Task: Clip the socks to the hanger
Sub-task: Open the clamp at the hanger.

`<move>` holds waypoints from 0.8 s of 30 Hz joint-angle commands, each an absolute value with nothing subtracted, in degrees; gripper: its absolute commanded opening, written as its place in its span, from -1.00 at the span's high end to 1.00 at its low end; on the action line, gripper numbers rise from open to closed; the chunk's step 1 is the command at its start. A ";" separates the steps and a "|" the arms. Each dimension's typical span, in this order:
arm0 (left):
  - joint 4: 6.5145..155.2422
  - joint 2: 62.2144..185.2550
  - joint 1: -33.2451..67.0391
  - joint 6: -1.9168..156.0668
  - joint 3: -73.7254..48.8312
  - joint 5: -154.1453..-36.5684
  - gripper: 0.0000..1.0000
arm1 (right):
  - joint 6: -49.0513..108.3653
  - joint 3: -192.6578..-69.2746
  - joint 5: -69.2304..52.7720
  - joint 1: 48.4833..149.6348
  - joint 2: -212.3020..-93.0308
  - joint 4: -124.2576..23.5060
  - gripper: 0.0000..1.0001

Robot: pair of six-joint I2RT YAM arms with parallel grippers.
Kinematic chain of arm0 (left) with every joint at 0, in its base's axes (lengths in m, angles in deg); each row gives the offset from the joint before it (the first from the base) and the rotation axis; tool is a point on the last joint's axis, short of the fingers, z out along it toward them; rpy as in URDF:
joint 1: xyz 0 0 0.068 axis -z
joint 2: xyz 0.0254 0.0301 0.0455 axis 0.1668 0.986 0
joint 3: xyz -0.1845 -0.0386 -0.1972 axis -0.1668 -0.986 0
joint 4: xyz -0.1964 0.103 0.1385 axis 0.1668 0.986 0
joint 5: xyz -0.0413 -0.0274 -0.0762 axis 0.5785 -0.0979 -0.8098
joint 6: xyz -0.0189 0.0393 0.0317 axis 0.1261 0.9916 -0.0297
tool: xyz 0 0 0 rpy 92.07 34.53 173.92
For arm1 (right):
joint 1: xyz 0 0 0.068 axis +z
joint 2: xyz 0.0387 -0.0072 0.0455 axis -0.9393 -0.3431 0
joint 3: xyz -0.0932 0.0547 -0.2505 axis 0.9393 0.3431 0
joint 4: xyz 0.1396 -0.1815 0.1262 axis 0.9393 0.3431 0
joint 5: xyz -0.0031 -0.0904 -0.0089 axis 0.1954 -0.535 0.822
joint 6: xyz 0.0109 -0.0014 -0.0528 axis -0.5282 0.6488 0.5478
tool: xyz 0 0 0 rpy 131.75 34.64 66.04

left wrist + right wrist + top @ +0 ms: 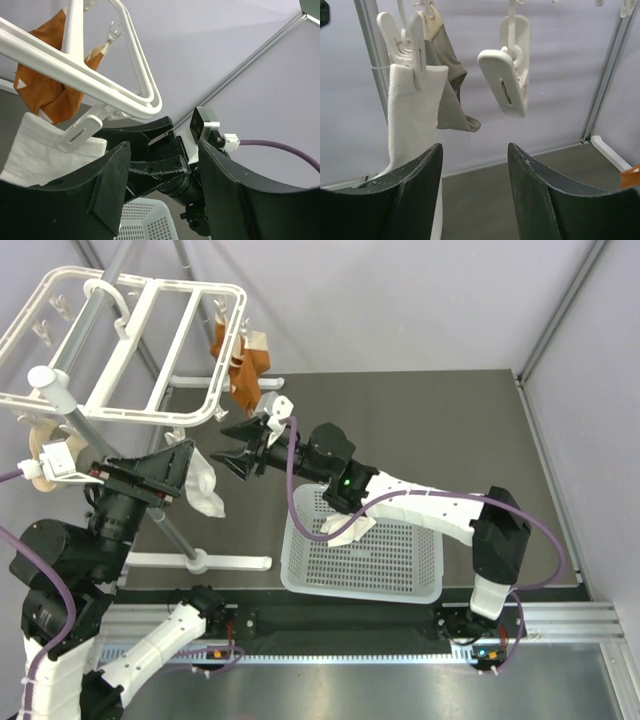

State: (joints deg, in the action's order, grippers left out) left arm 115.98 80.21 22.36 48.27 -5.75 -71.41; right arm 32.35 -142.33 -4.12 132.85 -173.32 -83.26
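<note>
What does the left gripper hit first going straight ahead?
Probably the right gripper, facing it dead ahead between its open jaws. The white sock hangs off to one side; depth unclear.

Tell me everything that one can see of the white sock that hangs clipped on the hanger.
The white sock is small, plain and soft, with a towel-like surface. It hangs straight down, its top edge pinched in a white plastic clip of the hanger. A beige sock hangs just behind it; whether they touch is unclear. Its lower end hangs free near the right gripper, whose open jaws hold nothing.
</note>
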 commanded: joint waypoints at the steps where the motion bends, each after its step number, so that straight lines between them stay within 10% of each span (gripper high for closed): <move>1: 113.74 79.44 22.13 49.19 -4.37 -71.98 -0.22 | 33.39 -141.20 -1.46 131.11 -171.96 -92.28 -0.08; 24: 114.10 79.44 22.13 49.63 -4.46 -72.24 -0.23 | 34.28 -146.39 -2.69 129.43 -175.30 -91.40 0.03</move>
